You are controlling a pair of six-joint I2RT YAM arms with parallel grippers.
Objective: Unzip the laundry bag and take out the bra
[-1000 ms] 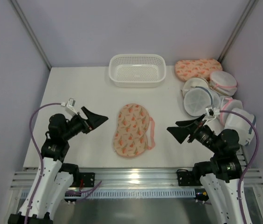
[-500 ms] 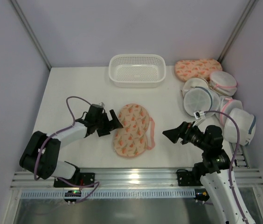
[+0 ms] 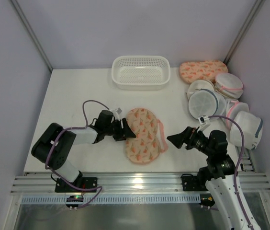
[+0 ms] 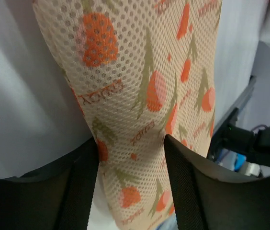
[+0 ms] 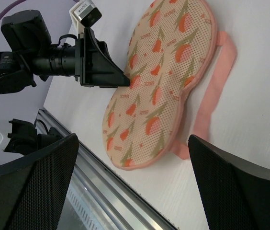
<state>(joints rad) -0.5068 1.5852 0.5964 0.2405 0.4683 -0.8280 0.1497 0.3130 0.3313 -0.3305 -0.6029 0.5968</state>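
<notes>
The left gripper lies low over the table, its jaws set on the edge of the bag at its narrow waist. In the wrist view the printed mesh fills the whole gap between the two fingers, and they are still closing on it. The rest of the bag stretches ahead of those jaws, flat on the table. The right gripper hangs opposite with its jaws spread wide, holding nothing, tips pointing at the bag. The bag lies ahead of them and apart, its pink loop on the side nearest the right jaws.
</notes>
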